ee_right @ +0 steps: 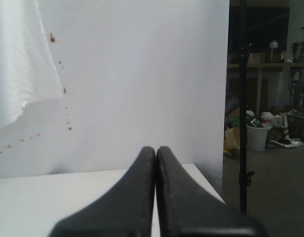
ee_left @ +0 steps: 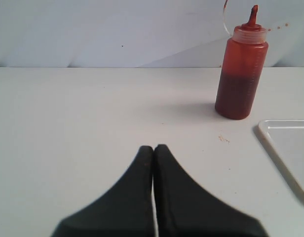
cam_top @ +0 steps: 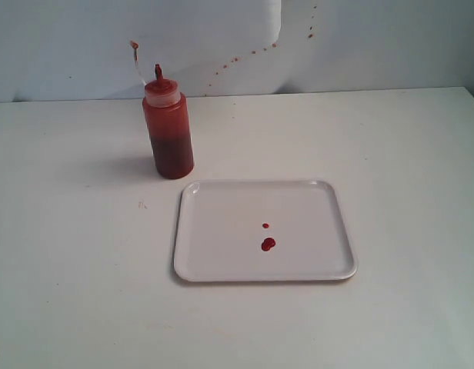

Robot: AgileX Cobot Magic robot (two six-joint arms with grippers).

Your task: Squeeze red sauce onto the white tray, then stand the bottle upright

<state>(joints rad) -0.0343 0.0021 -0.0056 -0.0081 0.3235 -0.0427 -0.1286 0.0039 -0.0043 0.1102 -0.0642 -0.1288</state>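
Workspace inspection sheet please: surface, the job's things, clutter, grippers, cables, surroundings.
Surface: white table, with a faint reddish mark near the tray.
Job's things: bottle upright on the table, off the white tray; two red sauce blobs on the tray.
Clutter: nothing seen.
Grippers: left gripper shut, empty; right gripper shut, empty.
Cables: nothing seen.
Surroundings: white backdrop with red splatter; beyond it a black stand and a white bin.

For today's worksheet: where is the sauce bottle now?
In the exterior view the bottle stands upright left of centre, just beyond the far-left corner of the white tray.
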